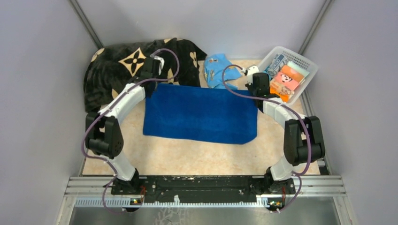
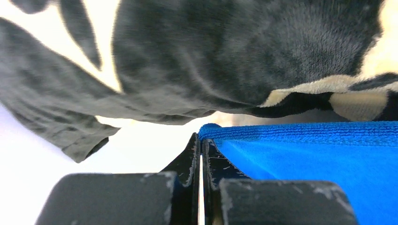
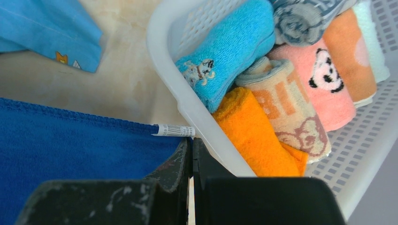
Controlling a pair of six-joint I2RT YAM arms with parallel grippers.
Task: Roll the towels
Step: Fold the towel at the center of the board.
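Observation:
The large royal-blue towel (image 1: 202,115) is held up by its far corners, stretched between my grippers over the middle of the table. My left gripper (image 1: 151,84) is shut on its far left corner, and in the left wrist view the blue hem (image 2: 328,164) curls over the tips of that gripper (image 2: 201,140). My right gripper (image 1: 257,92) is shut on the far right corner, where in the right wrist view a white label (image 3: 173,130) sticks out of the towel (image 3: 70,150) just above the closed tips (image 3: 191,140). A small turquoise towel (image 1: 217,70) lies crumpled behind the blue one.
A black blanket with cream flower motifs (image 1: 122,65) is heaped at the back left, right behind the left gripper. A white basket (image 1: 270,57) holding several rolled towels stands at the back right, its rim (image 3: 187,108) almost against the right gripper. Grey walls enclose the table.

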